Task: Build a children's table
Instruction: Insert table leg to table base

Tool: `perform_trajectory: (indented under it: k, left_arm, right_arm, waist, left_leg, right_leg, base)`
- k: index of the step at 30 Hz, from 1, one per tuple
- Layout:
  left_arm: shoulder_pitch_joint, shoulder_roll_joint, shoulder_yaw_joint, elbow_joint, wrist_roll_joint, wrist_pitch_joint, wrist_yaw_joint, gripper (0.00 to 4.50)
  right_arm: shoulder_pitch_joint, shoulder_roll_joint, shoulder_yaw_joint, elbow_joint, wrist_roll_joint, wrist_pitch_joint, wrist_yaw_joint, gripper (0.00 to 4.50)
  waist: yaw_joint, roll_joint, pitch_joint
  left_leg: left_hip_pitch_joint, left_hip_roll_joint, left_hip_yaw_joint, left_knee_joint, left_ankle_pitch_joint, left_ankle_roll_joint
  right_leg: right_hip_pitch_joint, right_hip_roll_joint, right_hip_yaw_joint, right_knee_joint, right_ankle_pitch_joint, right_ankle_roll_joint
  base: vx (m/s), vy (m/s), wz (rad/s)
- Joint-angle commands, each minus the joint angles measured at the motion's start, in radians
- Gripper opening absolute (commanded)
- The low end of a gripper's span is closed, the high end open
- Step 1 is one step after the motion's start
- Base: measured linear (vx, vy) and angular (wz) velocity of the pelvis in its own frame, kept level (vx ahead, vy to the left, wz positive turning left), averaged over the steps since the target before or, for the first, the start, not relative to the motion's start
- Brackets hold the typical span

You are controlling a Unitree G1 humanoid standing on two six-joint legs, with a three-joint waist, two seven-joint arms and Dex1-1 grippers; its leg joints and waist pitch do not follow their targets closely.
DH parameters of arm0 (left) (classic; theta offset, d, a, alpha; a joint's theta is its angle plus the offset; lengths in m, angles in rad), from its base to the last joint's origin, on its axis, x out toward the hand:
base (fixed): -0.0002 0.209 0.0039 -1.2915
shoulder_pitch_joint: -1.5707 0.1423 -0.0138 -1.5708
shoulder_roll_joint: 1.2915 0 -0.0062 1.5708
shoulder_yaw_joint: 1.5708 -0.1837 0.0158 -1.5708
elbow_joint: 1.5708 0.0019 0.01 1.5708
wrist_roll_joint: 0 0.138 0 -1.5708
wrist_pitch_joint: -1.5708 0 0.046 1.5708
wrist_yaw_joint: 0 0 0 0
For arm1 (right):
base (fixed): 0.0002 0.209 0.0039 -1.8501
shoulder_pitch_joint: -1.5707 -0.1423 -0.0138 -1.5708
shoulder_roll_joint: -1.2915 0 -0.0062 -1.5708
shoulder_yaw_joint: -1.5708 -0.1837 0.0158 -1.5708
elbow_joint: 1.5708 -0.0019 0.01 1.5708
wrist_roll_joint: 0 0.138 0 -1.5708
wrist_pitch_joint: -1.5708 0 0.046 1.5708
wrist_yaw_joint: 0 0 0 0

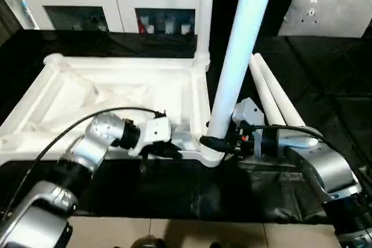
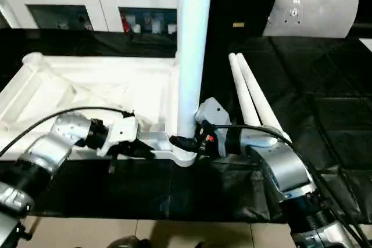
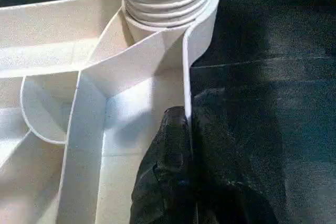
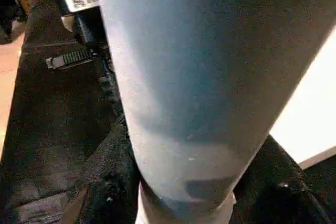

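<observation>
Left eye view, item one: children's table top [image 1: 116, 94], white plastic, lying upside down on the black-covered work surface [image 1: 325, 79], ribbed underside showing. Far right corner: one leg [image 1: 204, 15] already standing in its socket. Near right corner socket [image 1: 210, 154]: second leg [image 1: 238, 56] upright in it, leaning slightly; threaded end visible at the socket in the left wrist view.

Item two: two spare legs [image 1: 276, 94], lying side by side on the cover just right of the top.

Item three: right gripper [image 1: 214, 142], fingers clasped around the base of the second leg just above the socket. Left gripper [image 1: 165, 150], fingers pinched on the thin near rim of the top beside that corner, steadying it.

Item four, background: white cabinet [image 1: 116, 4] beyond the work surface.

Step in hand, as judged: seating the second leg in its corner. Next move likely calls for turning or pressing the leg fully home while the rim is held fast, then fetching a spare leg.
</observation>
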Motion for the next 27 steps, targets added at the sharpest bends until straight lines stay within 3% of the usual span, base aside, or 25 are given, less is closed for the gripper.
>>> perform_trajectory:
  k: [1,5,8,9,10,11,12,13,14,15,16,17,18,19,20,21,22,23,24,25,26,27]
  left_arm:
    - [-0.055,0.019,0.041,0.003,0.019,-0.006,0.059,0.0]
    - [-0.017,0.051,0.065,-0.03,0.008,0.017,0.062,0.0]
    - [0.013,0.064,0.086,-0.058,-0.002,0.043,0.078,0.0]
    - [0.025,0.067,0.095,-0.07,-0.006,0.055,0.088,0.0]
    - [0.074,0.074,0.132,-0.138,-0.023,0.118,0.138,0.0]
    - [0.093,0.077,0.146,-0.168,-0.03,0.144,0.155,0.0]
    - [0.144,0.082,0.179,-0.249,-0.047,0.206,0.192,0.0]
    - [0.16,0.083,0.187,-0.277,-0.052,0.226,0.203,0.0]
    - [0.205,0.08,0.212,-0.355,-0.065,0.287,0.233,0.0]
    - [0.248,0.074,0.234,-0.435,-0.078,0.351,0.262,0.0]
    - [0.268,0.07,0.245,-0.475,-0.083,0.384,0.276,0.0]
    - [0.288,0.064,0.254,-0.515,-0.086,0.414,0.289,0.0]
    - [0.3,0.06,0.258,-0.539,-0.087,0.432,0.296,0.0]
    - [0.325,0.046,0.26,-0.598,-0.079,0.477,0.317,0.0]
    - [0.346,0.027,0.257,-0.655,-0.071,0.525,0.34,0.0]
    - [0.358,0.009,0.252,-0.696,-0.064,0.562,0.359,0.0]
    - [0.36,-0.027,0.238,-0.743,-0.057,0.61,0.388,0.0]
    - [0.353,-0.047,0.228,-0.756,-0.057,0.631,0.408,0.0]
    - [0.351,-0.051,0.226,-0.759,-0.057,0.636,0.413,0.0]
    - [0.343,-0.066,0.218,-0.777,-0.056,0.666,0.438,0.0]
    - [0.323,-0.078,0.214,-0.759,-0.039,0.665,0.464,0.0]
    - [0.318,-0.079,0.215,-0.751,-0.035,0.661,0.468,0.0]
  right_arm:
    - [0.087,0.016,0.158,0.092,-0.045,0.074,0.059,1.89]
    - [0.071,0.05,0.143,0.123,-0.068,0.048,0.007,1.89]
    - [0.058,0.071,0.135,0.151,-0.088,0.034,-0.034,1.89]
    - [0.054,0.078,0.13,0.161,-0.094,0.028,-0.05,1.89]
    - [0.044,0.1,0.114,0.182,-0.106,0.027,-0.095,1.89]
    - [0.041,0.106,0.11,0.187,-0.11,0.029,-0.108,1.89]
    - [0.035,0.119,0.103,0.199,-0.119,0.027,-0.136,1.89]
    - [0.034,0.125,0.099,0.202,-0.123,0.027,-0.146,1.89]
    - [0.025,0.142,0.086,0.219,-0.134,0.025,-0.182,1.89]
    - [0.013,0.162,0.067,0.241,-0.143,0.025,-0.222,1.89]
    - [0.005,0.173,0.056,0.254,-0.147,0.026,-0.243,1.89]
    - [-0.004,0.183,0.046,0.268,-0.152,0.025,-0.267,1.89]
    - [-0.008,0.189,0.04,0.276,-0.155,0.024,-0.281,1.89]
    - [-0.025,0.207,0.023,0.305,-0.161,0.018,-0.322,1.89]
    - [-0.042,0.226,0.007,0.335,-0.166,0.01,-0.363,1.89]
    - [-0.058,0.241,-0.006,0.361,-0.17,0.004,-0.395,1.89]
    - [-0.084,0.265,-0.027,0.395,-0.168,0.0,-0.436,1.89]
    - [-0.096,0.275,-0.033,0.405,-0.165,-0.002,-0.45,1.89]
    - [-0.099,0.277,-0.034,0.407,-0.165,-0.002,-0.453,1.89]
    - [-0.11,0.287,-0.037,0.413,-0.166,-0.007,-0.462,1.89]
    - [-0.115,0.293,-0.034,0.41,-0.163,-0.011,-0.454,1.89]
    - [-0.116,0.294,-0.033,0.41,-0.163,-0.013,-0.452,1.89]
  waist:
    - [-0.008,0.007,-0.006]
    - [-0.017,0.001,0.007]
    - [-0.026,0.004,0.017]
    - [-0.033,0.008,0.021]
    - [-0.037,0.005,0.024]
    - [-0.048,0.009,0.031]
    - [-0.056,0.022,0.033]
    - [-0.062,0.034,0.045]
    - [-0.027,0.045,0.043]
    - [0.001,0.036,0.037]
    - [-0.026,-0.028,0.01]
    - [-0.035,-0.021,0.037]
    - [-0.023,-0.019,0.03]
    - [-0.018,0.0,0.032]
    - [-0.024,0.023,0.019]
    - [-0.041,0.001,0.034]
    - [-0.06,0.03,0.003]
    - [-0.064,0.028,0.007]
    - [-0.059,0.021,0.023]
    - [-0.058,0.017,0.027]
    - [-0.05,0.01,0.026]
    - [-0.047,0.013,0.03]
  left_leg:
    - [0.035,0.106,-0.077,-0.093,-0.556,-0.038]
    - [0.035,0.103,-0.086,-0.097,-0.601,-0.048]
    - [0.034,0.1,-0.092,-0.101,-0.623,-0.054]
    - [0.041,0.1,-0.094,-0.099,-0.658,-0.06]
    - [0.044,0.102,-0.096,-0.098,-0.677,-0.066]
    - [0.036,0.102,-0.104,-0.101,-0.691,-0.068]
    - [0.019,0.114,-0.115,-0.12,-0.748,-0.081]
    - [0.005,0.126,-0.119,-0.154,-0.835,-0.096]
    - [-0.086,0.148,-0.11,-0.258,-0.995,-0.135]
    - [-0.087,0.133,-0.078,-0.265,-0.977,-0.136]
    - [0.03,0.053,-0.062,-0.111,-0.605,-0.179]
    - [0.061,0.027,-0.114,0.091,-0.302,-0.112]
    - [-0.068,-0.007,-0.136,0.077,0.016,-0.051]
    - [-0.091,0.052,-0.136,-0.025,0.026,-0.089]
    - [-0.054,0.07,-0.136,-0.061,-0.016,-0.11]
    - [-0.044,0.084,-0.145,-0.087,-0.15,-0.078]
    - [-0.011,0.107,-0.15,-0.087,-0.298,-0.065]
    - [-0.018,0.104,-0.144,-0.091,-0.312,-0.053]
    - [-0.021,0.096,-0.13,-0.096,-0.399,-0.039]
    - [-0.022,0.09,-0.122,-0.093,-0.432,-0.043]
    - [-0.015,0.084,-0.113,-0.085,-0.436,-0.045]
    - [-0.01,0.086,-0.113,-0.086,-0.447,-0.046]
  right_leg:
    - [-0.018,-0.139,0.077,-0.117,-0.665,-0.101]
    - [-0.022,-0.144,0.069,-0.129,-0.769,-0.064]
    - [-0.021,-0.146,0.054,-0.141,-0.811,-0.047]
    - [-0.025,-0.144,0.041,-0.148,-0.817,-0.04]
    - [-0.024,-0.145,0.034,-0.148,-0.807,-0.041]
    - [-0.012,-0.149,0.009,-0.148,-0.795,-0.037]
    - [0.014,-0.141,-0.014,-0.128,-0.744,-0.03]
    - [0.023,-0.121,-0.028,-0.102,-0.685,-0.036]
    - [0.105,-0.071,-0.013,0.115,-0.357,-0.073]
    - [0.088,-0.052,-0.008,0.122,-0.231,-0.071]
    - [-0.029,-0.139,0.083,-0.031,-0.672,-0.093]
    - [-0.075,-0.268,0.091,-0.15,-0.907,-0.139]
    - [0.06,-0.228,0.099,-0.122,-0.854,-0.075]
    - [0.077,-0.186,0.046,-0.072,-0.552,-0.125]
    - [0.059,-0.139,0.023,-0.058,-0.403,-0.153]
    - [0.022,-0.101,0.022,-0.053,-0.377,-0.151]
    - [0.026,-0.123,0.044,-0.032,-0.179,-0.237]
    - [0.029,-0.127,0.046,-0.037,-0.158,-0.255]
    - [0.022,-0.134,0.05,-0.06,-0.298,-0.242]
    - [0.021,-0.14,0.052,-0.069,-0.404,-0.223]
    - [0.013,-0.148,0.056,-0.092,-0.58,-0.171]
    - [0.004,-0.15,0.059,-0.1,-0.64,-0.151]
  base:
    - [0.0,0.0,0.0]
    - [0.0,0.0,0.0]
    - [0.0,0.0,0.0]
    - [0.0,0.0,0.0]
    - [0.0,0.0,0.0]
    - [0.0,0.0,0.0]
    - [0.0,0.0,0.0]
    - [0.0,0.0,0.0]
    - [-0.083,0.016,0.04]
    - [0.0,0.0,0.0]
    - [0.0,0.0,0.0]
    - [0.078,-0.073,-0.27]
    - [0.083,0.003,-0.59]
    - [0.083,0.003,-0.59]
    - [0.011,0.047,-0.31]
    - [0.0,0.0,0.0]
    - [0.0,0.0,0.0]
    - [0.0,0.0,0.0]
    - [-0.042,-0.05,0.03]
    - [-0.042,-0.05,0.03]
    - [0.0,0.0,0.0]
    - [0.0,0.0,0.0]
